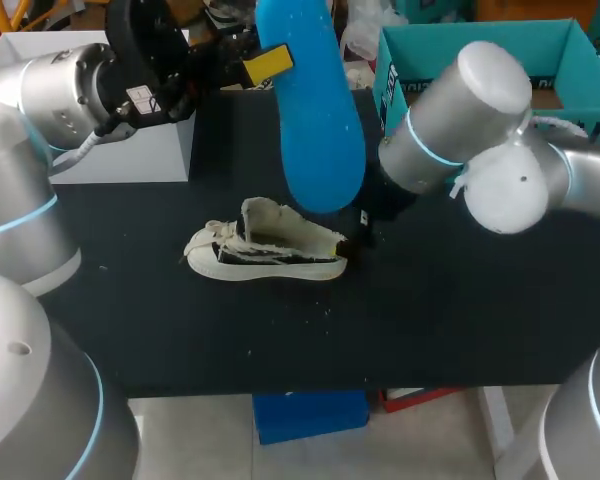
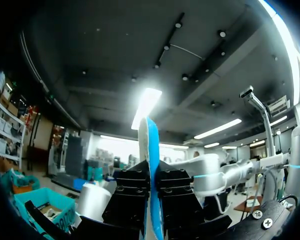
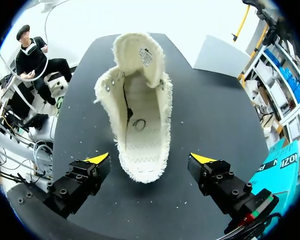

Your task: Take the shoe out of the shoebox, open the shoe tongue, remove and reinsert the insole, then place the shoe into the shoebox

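My left gripper (image 1: pixel 268 62) is raised high above the table, shut on a blue insole (image 1: pixel 315 110) that hangs down from it. In the left wrist view the insole (image 2: pixel 151 150) stands edge-on, pinched in the left gripper (image 2: pixel 151 187). A white shoe (image 1: pixel 265 250) lies on the black table (image 1: pixel 430 320), toe to the left, tongue pulled up. My right gripper (image 1: pixel 358 232) sits low at the heel. In the right wrist view the right gripper (image 3: pixel 150 159) is open, the shoe (image 3: pixel 140 110) heel lying between its fingers without contact. The shoe's inside shows bare.
The teal shoebox (image 1: pixel 480 50) stands at the back right behind my right arm, and its corner (image 3: pixel 282 165) shows beside the right gripper. A white box (image 1: pixel 130 150) sits at the back left under my left arm.
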{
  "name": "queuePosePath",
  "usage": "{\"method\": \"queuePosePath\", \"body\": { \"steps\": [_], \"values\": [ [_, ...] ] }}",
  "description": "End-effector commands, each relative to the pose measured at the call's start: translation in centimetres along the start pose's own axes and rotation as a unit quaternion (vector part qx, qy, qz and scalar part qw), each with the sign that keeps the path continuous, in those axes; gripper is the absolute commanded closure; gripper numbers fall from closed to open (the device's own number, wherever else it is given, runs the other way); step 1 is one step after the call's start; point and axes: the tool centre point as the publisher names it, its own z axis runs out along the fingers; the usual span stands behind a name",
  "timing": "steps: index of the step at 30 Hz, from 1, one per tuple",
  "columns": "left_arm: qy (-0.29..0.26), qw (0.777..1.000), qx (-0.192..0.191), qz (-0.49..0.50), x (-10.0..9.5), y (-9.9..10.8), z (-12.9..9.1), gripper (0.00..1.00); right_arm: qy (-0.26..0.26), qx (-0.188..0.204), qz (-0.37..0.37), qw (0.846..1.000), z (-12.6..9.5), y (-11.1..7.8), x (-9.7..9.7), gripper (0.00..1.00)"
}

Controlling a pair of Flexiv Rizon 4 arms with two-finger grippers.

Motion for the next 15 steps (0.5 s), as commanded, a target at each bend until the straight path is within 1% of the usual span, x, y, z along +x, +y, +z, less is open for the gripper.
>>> {"method": "queuePosePath", "body": {
  "steps": [1,6,15],
  "values": [
    [0.000,1.000,0.001,0.001,0.0,0.2,0.0,1.00,0.000,-0.191,-0.006,0.982,0.7,-0.5,0.1,0.00],
    [0.000,1.000,0.001,0.001,0.0,0.2,0.0,1.00,0.005,-0.221,-0.003,0.975,1.2,-0.7,0.0,0.00],
    [0.000,1.000,0.001,0.001,0.0,0.2,0.0,1.00,0.008,-0.240,0.012,0.971,2.0,-1.4,0.0,0.00]
  ]
}}
